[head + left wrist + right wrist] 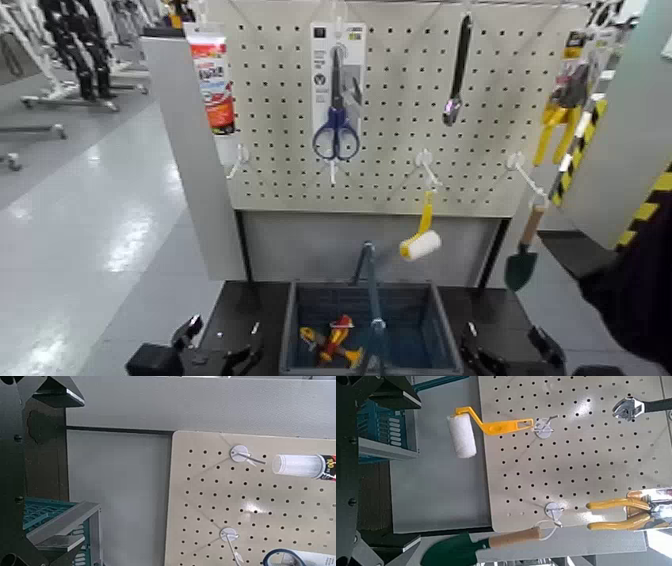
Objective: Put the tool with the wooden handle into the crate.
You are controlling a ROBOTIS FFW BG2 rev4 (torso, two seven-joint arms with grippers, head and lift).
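The tool with the wooden handle (531, 224) is a trowel with a dark green blade. It hangs blade-down from a hook at the pegboard's right edge, and the right wrist view shows it too (518, 540). The dark blue-grey crate (292, 322) stands low in the middle with its hoop handle raised and a red-and-yellow tool (334, 343) inside. My right gripper (508, 352) rests low beside the crate's right side, open and empty (411, 469), well below the trowel. My left gripper (215, 345) sits open at the crate's left side (79, 459).
On the pegboard (400, 150) hang blue scissors (336, 118), a wrench (458, 70), a tube (213, 85) and yellow pliers (560, 115). A yellow-handled white roller (420, 240) hangs above the crate. A yellow-and-black striped edge (640, 215) stands at the right.
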